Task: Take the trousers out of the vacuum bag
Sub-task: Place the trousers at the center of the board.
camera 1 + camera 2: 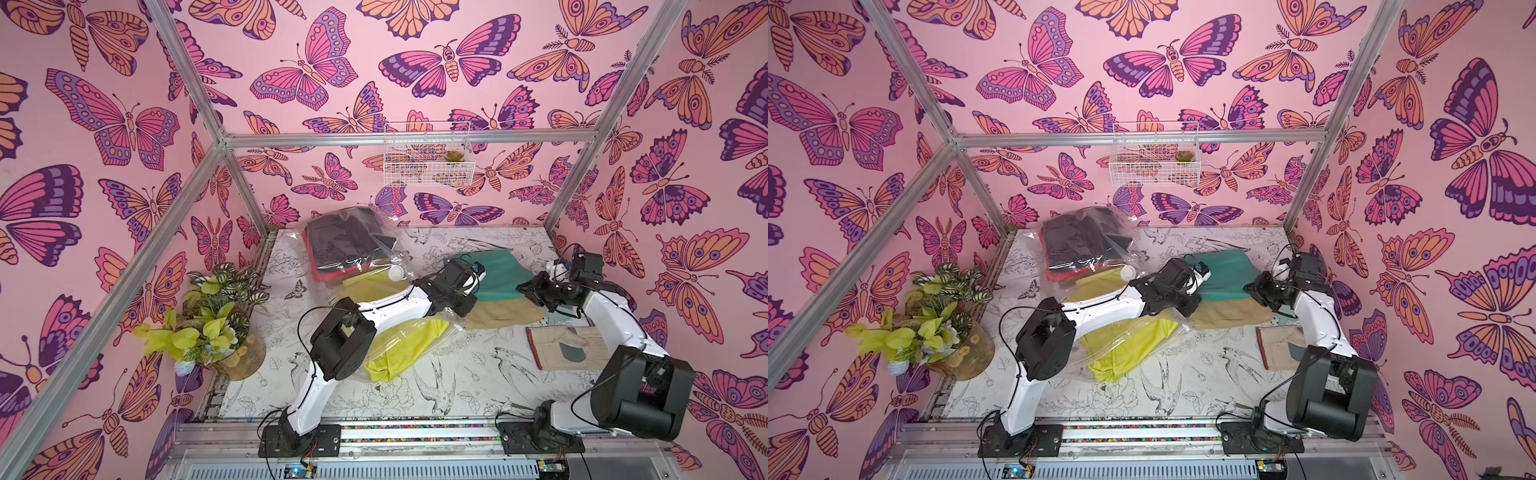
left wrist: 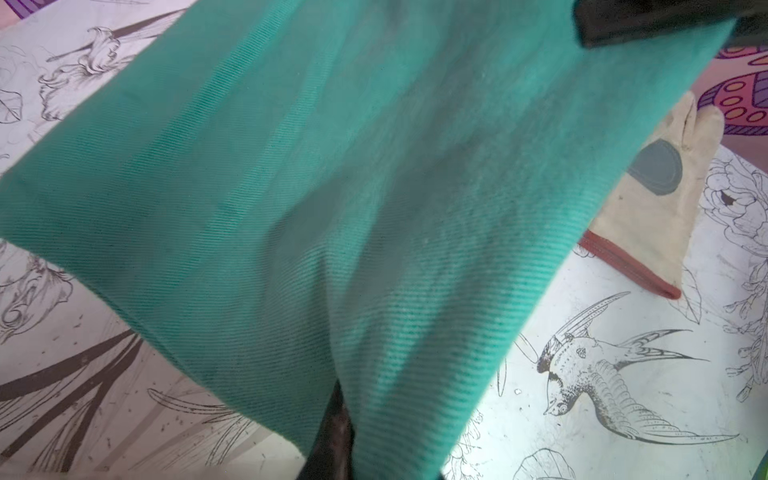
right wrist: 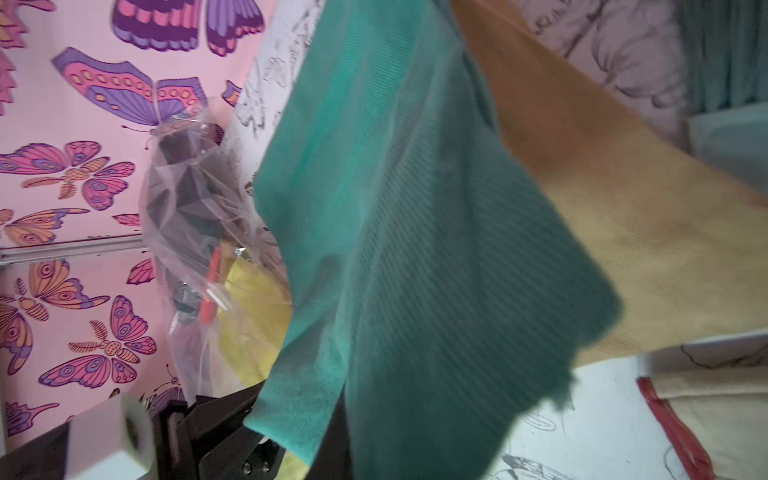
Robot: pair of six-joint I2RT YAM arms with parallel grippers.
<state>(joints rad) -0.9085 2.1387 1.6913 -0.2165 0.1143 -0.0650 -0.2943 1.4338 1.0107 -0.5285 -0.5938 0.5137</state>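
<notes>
Bird-print table (image 1: 478, 374), one vacuum bag (image 1: 386, 232), six trousers (image 1: 498, 274)

Six trousers (image 1: 498, 274), one vacuum bag (image 1: 388, 224), one work glove (image 1: 582, 345), one potted plant (image 1: 208, 316), one wire basket (image 1: 428, 166), two robot arms (image 1: 395, 301).

a white surface (image 1: 478, 374) printed with ink-drawn birds and flowers sits inside pink butterfly wallpaper (image 1: 332, 62) and a silver metal frame (image 1: 374, 139). a leafy potted plant (image 1: 208, 316) stands at its left edge. a white wire basket (image 1: 428, 160) hangs on the back wall, holding a small succulent (image 1: 451, 157). a pale work glove (image 1: 569, 347) with a red cuff lies flat near the right edge.
</notes>
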